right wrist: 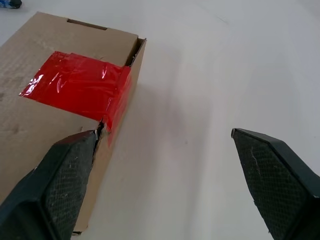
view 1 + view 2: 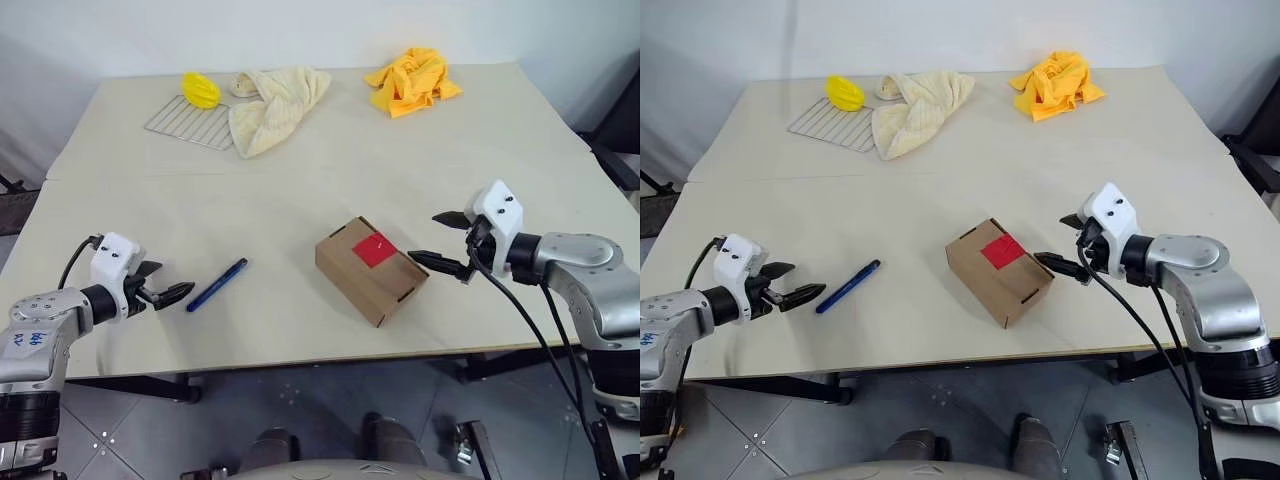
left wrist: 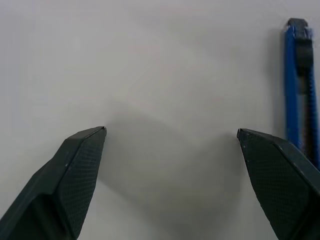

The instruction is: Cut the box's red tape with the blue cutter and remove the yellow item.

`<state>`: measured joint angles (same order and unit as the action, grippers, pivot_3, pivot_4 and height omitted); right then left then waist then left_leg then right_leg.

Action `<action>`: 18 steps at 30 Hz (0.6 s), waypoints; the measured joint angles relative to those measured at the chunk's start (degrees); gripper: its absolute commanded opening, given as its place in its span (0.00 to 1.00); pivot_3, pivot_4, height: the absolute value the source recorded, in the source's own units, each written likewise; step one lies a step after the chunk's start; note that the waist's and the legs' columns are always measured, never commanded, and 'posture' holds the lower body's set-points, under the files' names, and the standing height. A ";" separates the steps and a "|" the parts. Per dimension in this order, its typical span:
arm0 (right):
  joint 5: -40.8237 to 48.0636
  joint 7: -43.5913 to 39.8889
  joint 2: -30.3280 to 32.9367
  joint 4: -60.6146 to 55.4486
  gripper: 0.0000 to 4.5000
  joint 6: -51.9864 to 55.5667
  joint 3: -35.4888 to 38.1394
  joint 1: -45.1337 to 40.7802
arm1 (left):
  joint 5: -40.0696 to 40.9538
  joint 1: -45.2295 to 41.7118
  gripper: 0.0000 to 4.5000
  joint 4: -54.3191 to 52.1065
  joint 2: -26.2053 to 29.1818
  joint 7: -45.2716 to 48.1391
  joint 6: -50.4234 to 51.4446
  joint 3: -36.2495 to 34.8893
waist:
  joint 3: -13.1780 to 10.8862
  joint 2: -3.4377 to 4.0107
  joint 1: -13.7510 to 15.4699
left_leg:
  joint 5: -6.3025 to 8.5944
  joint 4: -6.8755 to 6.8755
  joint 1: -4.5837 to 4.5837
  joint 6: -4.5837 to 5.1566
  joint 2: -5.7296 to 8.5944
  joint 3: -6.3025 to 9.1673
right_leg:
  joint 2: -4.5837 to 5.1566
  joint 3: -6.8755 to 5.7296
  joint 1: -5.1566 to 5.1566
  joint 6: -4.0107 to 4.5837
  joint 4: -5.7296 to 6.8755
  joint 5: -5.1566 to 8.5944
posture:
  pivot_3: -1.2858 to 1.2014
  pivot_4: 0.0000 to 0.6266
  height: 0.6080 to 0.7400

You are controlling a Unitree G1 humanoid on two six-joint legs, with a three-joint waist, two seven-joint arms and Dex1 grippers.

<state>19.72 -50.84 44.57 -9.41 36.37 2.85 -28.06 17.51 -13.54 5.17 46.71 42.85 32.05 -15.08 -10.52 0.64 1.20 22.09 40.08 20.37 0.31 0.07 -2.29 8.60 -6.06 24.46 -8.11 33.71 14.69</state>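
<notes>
L gripper (image 2: 165,293) wide open, empty, near desk's (image 2: 420,150) front-left edge; blue cutter (image 2: 217,284) lies flat just beside it. R gripper (image 2: 445,242) wide open too, holding nothing, at the box's (image 2: 350,275) right end, box near front edge mid-desk. R wrist cam adds detail: red tape (image 1: 77,87) wraps over the top edge, flap seam visible. Far side: wire rack (image 2: 185,122), cream towel (image 2: 275,105), orange cloth (image 2: 412,80). Grey tile floor (image 2: 300,400).
</notes>
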 measured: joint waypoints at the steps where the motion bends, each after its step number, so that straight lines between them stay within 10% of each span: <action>1: 0.01 0.22 0.02 -0.27 1.00 0.07 0.09 0.26 | -0.18 -0.07 0.99 0.20 0.00 0.32 -0.49 0.19 | 0.00 0.00 -0.02 | 0.00 0.00 0.00 0.00 0.00 0.00 | 0.00 0.00 0.00 0.00 0.00 0.00 | 0.52 0.24 1.00; 18: 0.67 1.04 0.97 -1.90 1.00 1.26 1.12 1.44 | 5.35 2.37 0.99 -6.75 0.24 7.75 5.01 1.94 | 0.01 -0.01 -0.06 | 0.00 0.04 -0.06 0.00 -0.01 -0.02 | 0.01 0.02 -0.02 0.00 0.08 0.00 | 0.52 0.24 1.00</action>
<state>20.39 -49.80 45.54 -11.31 37.63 3.98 -26.62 22.86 -11.17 -1.58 46.95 50.60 37.06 -13.14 -10.51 0.63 1.14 22.09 40.12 20.31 0.31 0.06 -2.31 8.61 -6.03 24.45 -8.11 33.79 14.69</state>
